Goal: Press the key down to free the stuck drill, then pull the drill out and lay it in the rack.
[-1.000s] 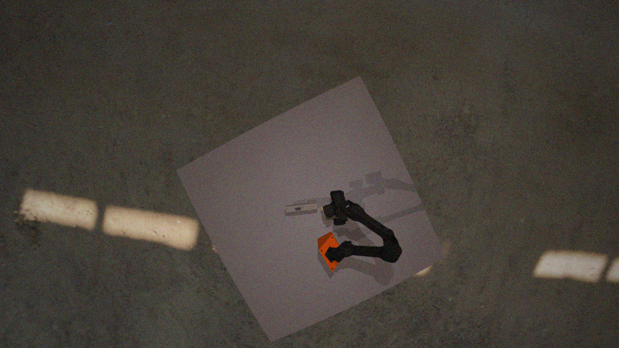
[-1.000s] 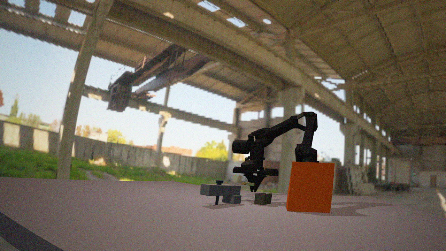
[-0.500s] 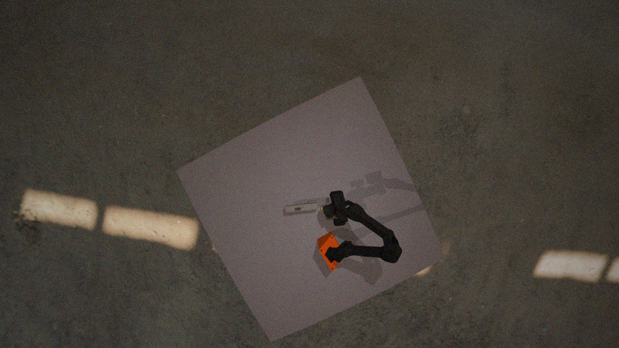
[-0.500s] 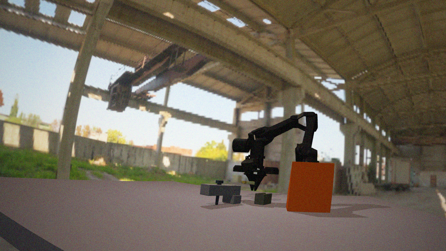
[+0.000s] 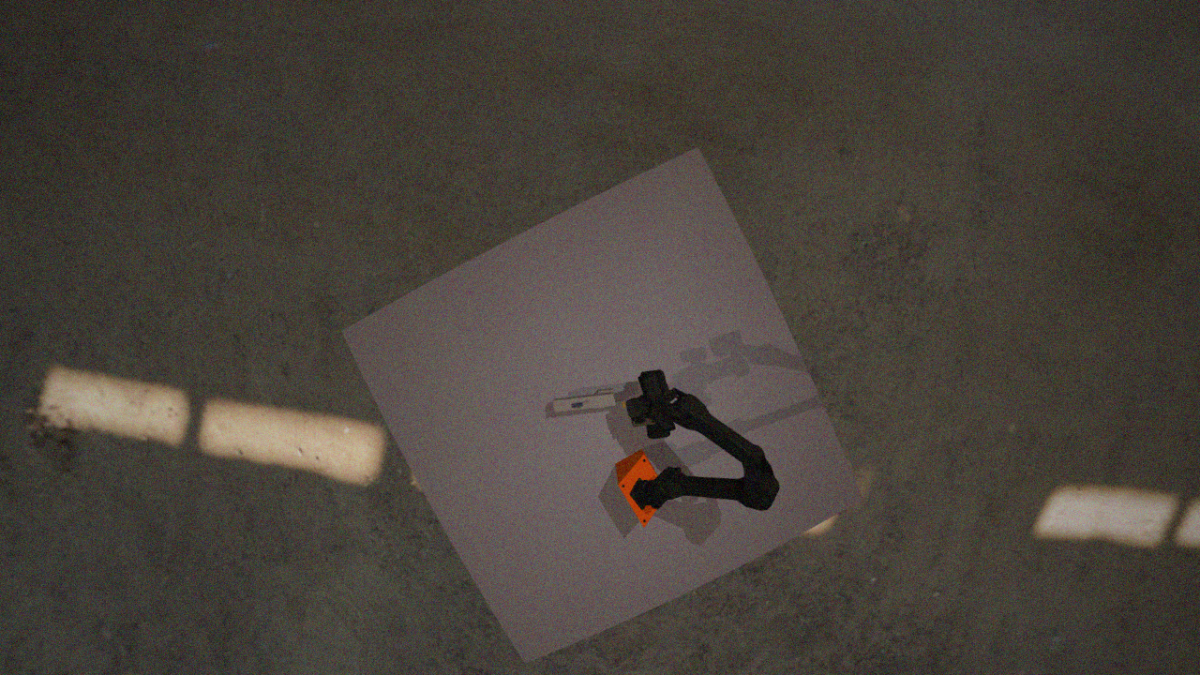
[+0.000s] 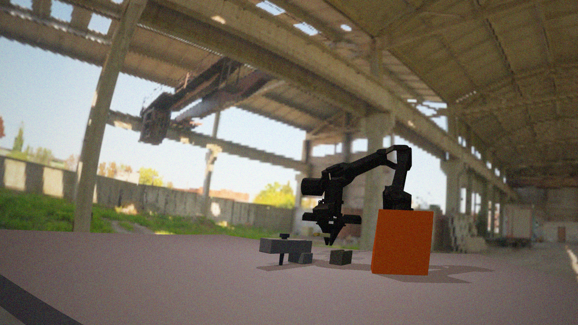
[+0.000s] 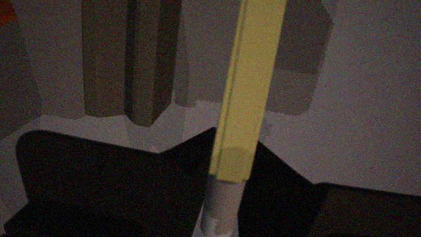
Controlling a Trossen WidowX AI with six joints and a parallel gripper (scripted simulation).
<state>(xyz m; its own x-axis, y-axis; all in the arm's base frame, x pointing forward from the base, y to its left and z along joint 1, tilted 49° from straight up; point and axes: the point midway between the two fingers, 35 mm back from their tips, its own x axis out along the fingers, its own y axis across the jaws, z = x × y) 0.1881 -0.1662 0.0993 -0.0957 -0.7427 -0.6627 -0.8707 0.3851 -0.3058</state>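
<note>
The drill [image 6: 322,234] [image 7: 248,92] is out of the grey block [image 5: 597,401] [image 6: 287,245], with the pincer [image 5: 636,411] [image 6: 329,243] [image 7: 229,139] clamped on its grey end above the surface [image 5: 545,293] [image 6: 161,282] [image 7: 378,99]. Laying it down seems the step in hand: line it up with the rack [image 6: 340,257] [image 7: 105,66], then lower. The arm largely hides it from above; its far end is cut off in the wrist view. Whether the key [image 5: 576,404] [image 6: 284,235] is down, I cannot tell.
</note>
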